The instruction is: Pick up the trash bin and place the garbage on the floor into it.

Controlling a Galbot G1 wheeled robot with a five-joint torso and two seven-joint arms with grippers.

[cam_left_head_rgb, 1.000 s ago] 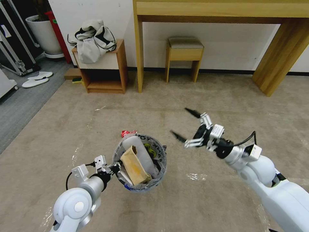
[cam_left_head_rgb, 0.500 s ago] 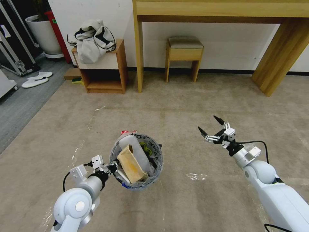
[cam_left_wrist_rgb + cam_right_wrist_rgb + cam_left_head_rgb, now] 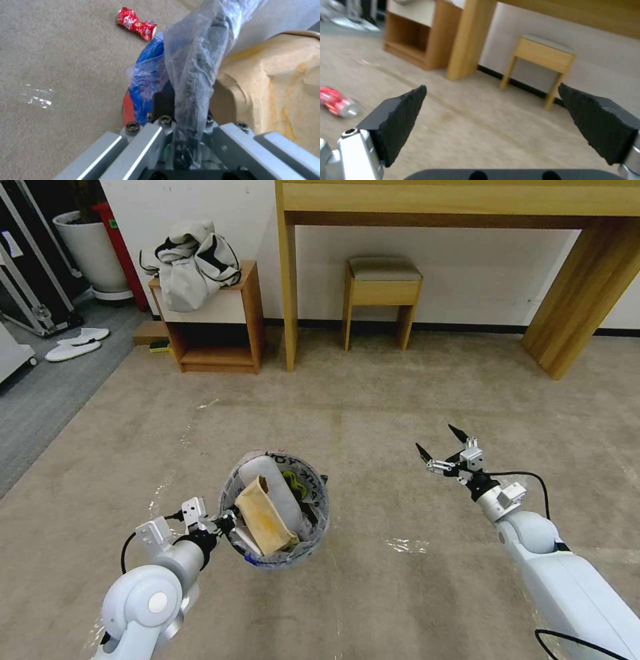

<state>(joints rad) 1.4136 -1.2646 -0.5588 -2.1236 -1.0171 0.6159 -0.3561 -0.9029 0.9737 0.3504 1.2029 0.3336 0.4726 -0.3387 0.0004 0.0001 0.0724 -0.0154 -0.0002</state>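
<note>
I am holding the trash bin (image 3: pixel 273 510) by its rim in my left end effector (image 3: pixel 223 523) (nearly full). My right end effector (image 3: pixel 440 447) is hanging wide at 2 o'clock; the red soda can (image 3: pixel 338 105) is lying on the floor (image 3: pixel 400 393), needing pickup next.

A home-like room: beige carpet (image 3: pixel 400 380), wooden desk (image 3: pixel 467 207), small stool (image 3: pixel 383 287), bedside cabinet (image 3: pixel 213 327), slippers (image 3: pixel 77 343).

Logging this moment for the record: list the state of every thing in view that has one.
trash bin: lifted, rim clamped, nearly full
left hand: shut on the bin's rim
right hand: open, empty, above the carpet
crushed soda can: lying on the carpet
cardboard scrap: in the bin
</note>
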